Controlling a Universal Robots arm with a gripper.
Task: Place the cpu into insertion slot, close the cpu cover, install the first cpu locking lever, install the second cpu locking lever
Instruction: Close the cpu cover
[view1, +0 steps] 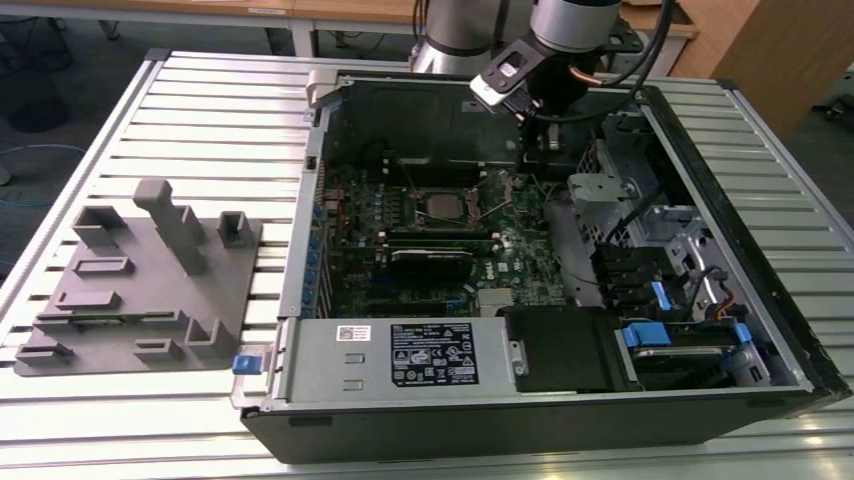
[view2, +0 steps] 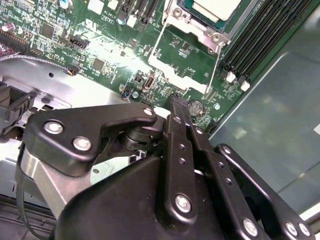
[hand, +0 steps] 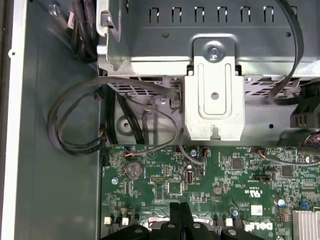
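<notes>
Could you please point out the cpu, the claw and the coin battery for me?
cpu (view2: 215, 7): second wrist view, on its silvery metal top.
claw (hand: 180, 206): first wrist view, midway between its fingertips.
coin battery (hand: 133, 171): first wrist view, centre of its round face.
</notes>
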